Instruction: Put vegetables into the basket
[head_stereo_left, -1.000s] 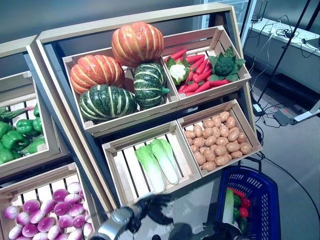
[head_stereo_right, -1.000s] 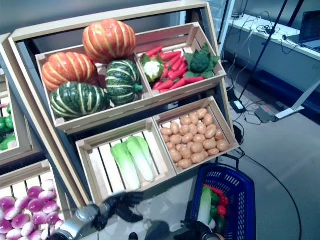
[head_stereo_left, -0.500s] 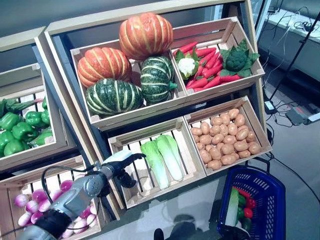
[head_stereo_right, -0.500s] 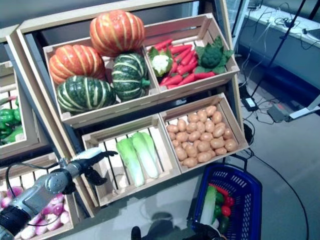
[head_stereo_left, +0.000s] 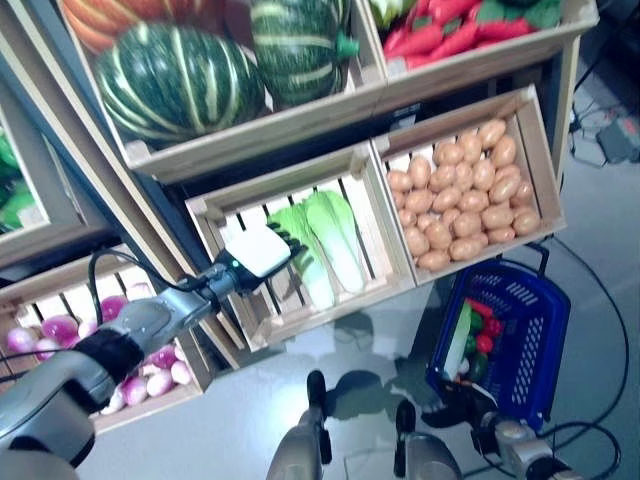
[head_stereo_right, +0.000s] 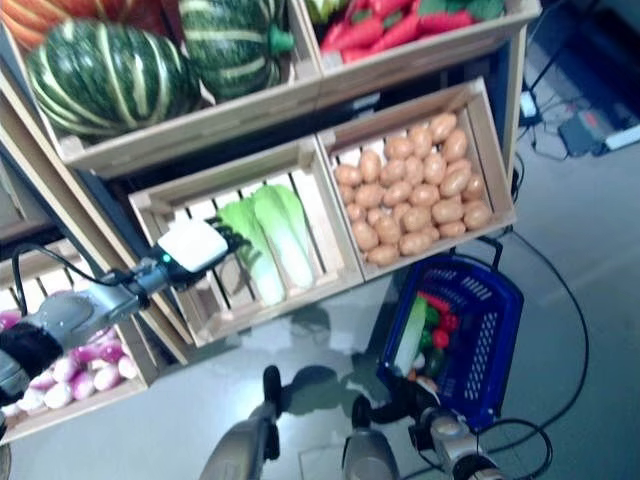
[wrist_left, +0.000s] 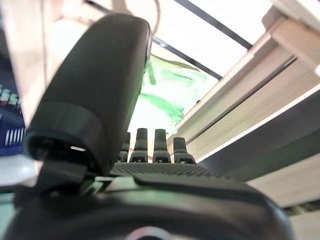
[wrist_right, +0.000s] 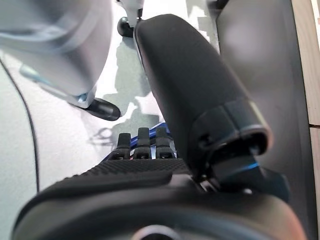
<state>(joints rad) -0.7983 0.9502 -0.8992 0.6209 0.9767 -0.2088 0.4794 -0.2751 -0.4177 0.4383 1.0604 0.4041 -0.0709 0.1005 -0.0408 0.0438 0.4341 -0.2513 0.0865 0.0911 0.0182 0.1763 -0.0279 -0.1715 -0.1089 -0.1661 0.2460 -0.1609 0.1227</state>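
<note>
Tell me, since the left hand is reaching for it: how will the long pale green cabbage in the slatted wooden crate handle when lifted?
The long pale green cabbage looks long and leafy, so it may droop if held by one end. Its smooth surface might slip. The left hand, fingers straight, hovers beside it over the slatted wooden crate; a mid-length grasp seems safer.

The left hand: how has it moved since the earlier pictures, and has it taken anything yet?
The left hand has risen from low in front of the shelf and reached into the cabbage crate; its straight fingers now point at the cabbages, holding nothing. The camera has also tilted down. The cabbages, the potatoes and the basket with its vegetables have stayed as they were.
</note>
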